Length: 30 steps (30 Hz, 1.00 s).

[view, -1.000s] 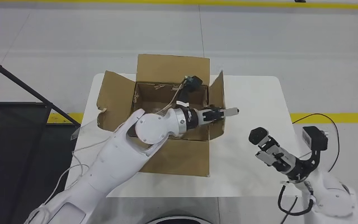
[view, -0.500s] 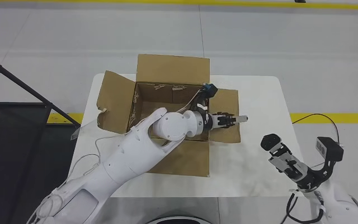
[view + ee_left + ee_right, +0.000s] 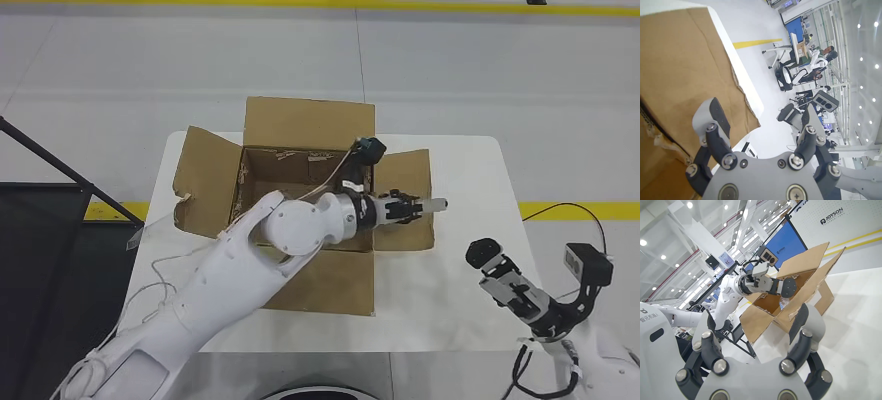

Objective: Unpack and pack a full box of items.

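Nearest, above the table's [image 3: 460, 180] near right corner, the right gripper [image 3: 488, 262] hangs with fingers spread and nothing between them, well apart from the box [image 3: 330, 282]. The box sits mid-table toward the far edge, its flaps turned outward. The left arm lies across the open top. The left gripper [image 3: 428, 205] is over the right flap [image 3: 405, 172], released and grasping nothing. In the left wrist view one finger [image 3: 717, 111] is just beside or against the cardboard; which cannot be told. Inside, something clear and crinkled [image 3: 783, 302] shows beneath the left arm, and other items are hidden under the arm.

The step in hand looks like spreading the flaps to free the opening before unpacking. To do it well, the left gripper should press with the flat of a finger near the flap's fold. Pressing at the ragged free edge would likely buckle it. The push should run outward and down toward the table's right edge, and gently, since light cardboard could slide or tip. The flap will probably spring up when let go, so the arm should lift straight clear before dipping in. The free right gripper could steady the box's near right corner.
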Tool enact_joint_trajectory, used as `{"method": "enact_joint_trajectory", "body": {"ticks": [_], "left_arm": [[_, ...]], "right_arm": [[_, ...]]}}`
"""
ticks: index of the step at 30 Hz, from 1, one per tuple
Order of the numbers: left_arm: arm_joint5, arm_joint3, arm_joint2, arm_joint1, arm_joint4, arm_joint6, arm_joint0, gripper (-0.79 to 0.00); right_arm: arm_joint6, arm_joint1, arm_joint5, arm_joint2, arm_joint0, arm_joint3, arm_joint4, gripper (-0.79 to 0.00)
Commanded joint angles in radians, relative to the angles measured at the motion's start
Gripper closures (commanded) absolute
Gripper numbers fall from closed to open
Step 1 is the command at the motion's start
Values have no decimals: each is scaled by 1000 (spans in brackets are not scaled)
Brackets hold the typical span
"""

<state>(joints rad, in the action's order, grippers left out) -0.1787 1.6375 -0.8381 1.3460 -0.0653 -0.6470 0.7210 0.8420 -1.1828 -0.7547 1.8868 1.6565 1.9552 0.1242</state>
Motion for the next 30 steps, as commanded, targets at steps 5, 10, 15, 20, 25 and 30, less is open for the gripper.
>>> {"method": "enact_joint_trajectory", "body": {"ticks": [5,10,15,20,25,30], "left_arm": [[-4,230,-203,-51,-63,-33,143,-785],[20,396,-412,-89,-73,-59,304,-785],[64,519,-628,-113,-32,-59,469,-785],[124,579,-845,-127,47,-56,630,-785],[211,576,-1030,-132,160,-45,777,-785],[293,537,-1142,-132,241,-55,894,-785]], "right_arm": [[-56,3,30,-9,-17,130,-137,-785],[-26,12,166,-56,-94,222,-279,-785],[34,20,322,-182,-236,272,-422,-785],[110,23,483,-350,-422,242,-600,-785],[203,11,643,-584,-640,127,-814,-785],[266,-20,750,-784,-851,-62,-845,-785]]}}
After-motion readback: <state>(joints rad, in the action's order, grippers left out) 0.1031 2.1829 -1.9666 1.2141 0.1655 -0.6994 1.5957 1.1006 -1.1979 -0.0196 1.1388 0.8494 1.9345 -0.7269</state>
